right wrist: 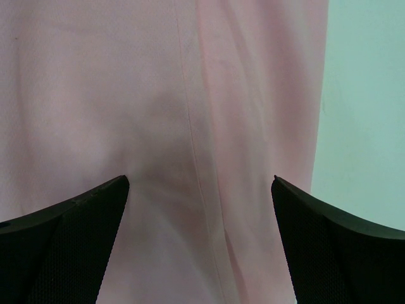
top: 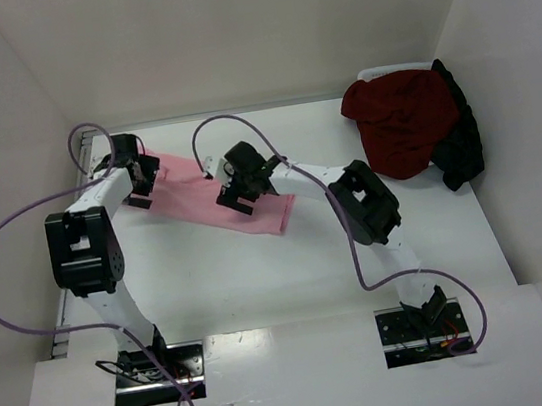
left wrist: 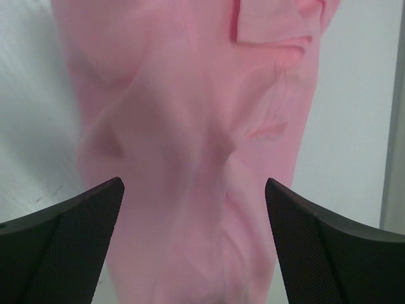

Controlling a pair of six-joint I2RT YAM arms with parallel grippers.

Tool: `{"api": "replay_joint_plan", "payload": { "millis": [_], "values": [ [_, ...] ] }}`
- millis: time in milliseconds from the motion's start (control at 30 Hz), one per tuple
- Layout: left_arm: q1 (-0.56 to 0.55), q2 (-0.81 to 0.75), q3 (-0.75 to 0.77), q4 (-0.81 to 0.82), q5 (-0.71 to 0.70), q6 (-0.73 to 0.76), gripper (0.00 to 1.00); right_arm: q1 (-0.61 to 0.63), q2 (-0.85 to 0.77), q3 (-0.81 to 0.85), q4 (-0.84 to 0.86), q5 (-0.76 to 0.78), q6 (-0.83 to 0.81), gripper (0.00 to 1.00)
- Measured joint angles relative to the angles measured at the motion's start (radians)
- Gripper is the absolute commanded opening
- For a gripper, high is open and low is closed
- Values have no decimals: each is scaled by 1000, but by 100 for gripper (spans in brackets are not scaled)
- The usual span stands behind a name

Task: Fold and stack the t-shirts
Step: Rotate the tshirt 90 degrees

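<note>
One pink shirt (top: pixel 187 197) lies half-folded; left hand (left wrist: pixel 194 187) and right hand (right wrist: pixel 200 183) gape wide above it; red shirt (top: pixel 401 124) and black shirt (top: pixel 462 148) sit heaped.

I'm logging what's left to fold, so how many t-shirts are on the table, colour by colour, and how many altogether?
Pink t-shirt: 1
Dark red t-shirt: 1
Black t-shirt: 1
Total: 3 in view. The dark red and black ones lie heaped together at the far right, so the heap could hide more.
</note>
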Motion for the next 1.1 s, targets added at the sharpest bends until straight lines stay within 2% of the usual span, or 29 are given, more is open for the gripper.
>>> {"api": "replay_joint_plan", "payload": {
  "millis": [367, 667, 867, 1100],
  "values": [
    [4, 264, 254, -58, 6, 159, 100, 55, -100, -159, 7, -39, 95, 100],
    [-35, 311, 282, -79, 23, 262, 100, 135, -204, -328, 27, -109, 200, 100],
    [-127, 399, 421, -117, 28, 398, 100, 140, -260, -421, 65, -163, 260, 100],
    [-303, 534, 641, -132, 111, 537, 100, 151, -303, -484, 96, -198, 313, 100]
  ]
}}
